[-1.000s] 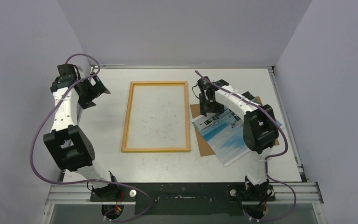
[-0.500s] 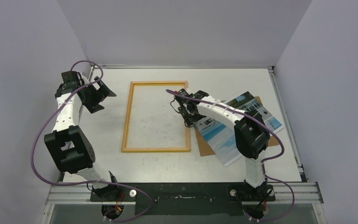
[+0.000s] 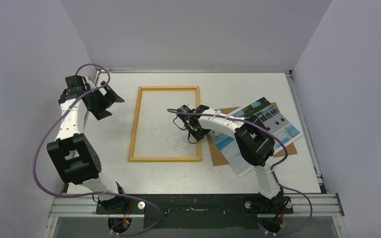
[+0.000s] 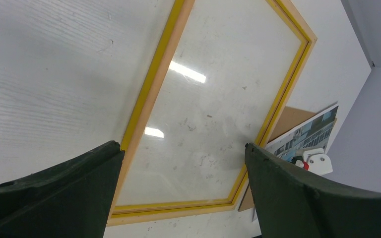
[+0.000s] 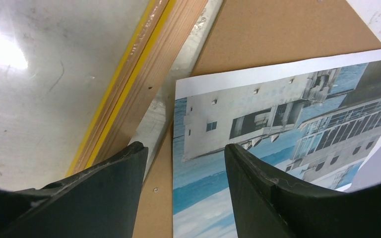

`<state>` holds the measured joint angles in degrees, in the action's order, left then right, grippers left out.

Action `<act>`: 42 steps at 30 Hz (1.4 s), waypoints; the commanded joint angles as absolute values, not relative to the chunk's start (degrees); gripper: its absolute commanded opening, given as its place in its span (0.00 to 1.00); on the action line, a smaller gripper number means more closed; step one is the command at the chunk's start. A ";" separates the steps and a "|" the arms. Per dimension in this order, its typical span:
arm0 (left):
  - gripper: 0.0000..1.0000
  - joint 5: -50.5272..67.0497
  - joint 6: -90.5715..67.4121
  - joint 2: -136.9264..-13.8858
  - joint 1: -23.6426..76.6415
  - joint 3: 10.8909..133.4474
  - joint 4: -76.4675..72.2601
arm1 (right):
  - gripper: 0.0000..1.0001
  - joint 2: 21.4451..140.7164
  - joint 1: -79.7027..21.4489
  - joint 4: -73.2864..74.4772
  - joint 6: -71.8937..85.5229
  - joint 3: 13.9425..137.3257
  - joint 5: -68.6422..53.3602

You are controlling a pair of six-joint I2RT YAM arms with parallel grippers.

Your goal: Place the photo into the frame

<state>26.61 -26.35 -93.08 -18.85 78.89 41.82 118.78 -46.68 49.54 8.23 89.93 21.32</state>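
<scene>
The frame (image 3: 136,122) lies flat mid-table, wooden-orange edges up, yellow border showing in the left wrist view (image 4: 151,89) and the right wrist view (image 5: 124,94). The photo (image 3: 270,124), a white building on blue, lies picture-up on a brown backing board right of the frame; it also shows in the right wrist view (image 5: 287,119). My right gripper (image 3: 197,134) is open and low over the photo's left edge, one finger near the frame's right rail. My left gripper (image 3: 110,103) is open and empty, raised left of the frame.
The brown backing board (image 3: 217,152) lies under the photo, its corner close to the frame's right rail, also seen in the right wrist view (image 5: 278,39). Grey walls close the table on three sides. The right arm's cable loops over the frame.
My right gripper has moved left and nearer, from the photo's far-left edge down to its left edge by the frame's right rail. The left gripper shifted slightly right. The photo's far part is now uncovered.
</scene>
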 commanded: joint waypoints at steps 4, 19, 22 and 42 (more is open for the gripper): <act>0.92 28.12 -24.88 -93.55 -19.25 81.67 41.29 | 0.57 119.42 -47.15 43.99 11.28 88.01 29.69; 0.91 29.70 -25.13 -95.68 -19.14 83.59 41.57 | 0.51 121.52 -46.94 38.65 10.29 84.59 28.98; 0.90 30.08 -25.06 -95.69 -19.16 83.52 41.57 | 0.46 122.33 -47.02 38.73 10.01 85.08 28.22; 0.89 31.65 -25.03 -96.78 -17.19 83.78 41.43 | 0.12 121.38 -46.70 34.32 11.93 84.87 32.51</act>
<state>29.89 -25.82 -96.31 -18.37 81.19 42.09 120.81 -47.18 36.18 11.18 85.08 30.72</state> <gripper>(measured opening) 0.886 0.137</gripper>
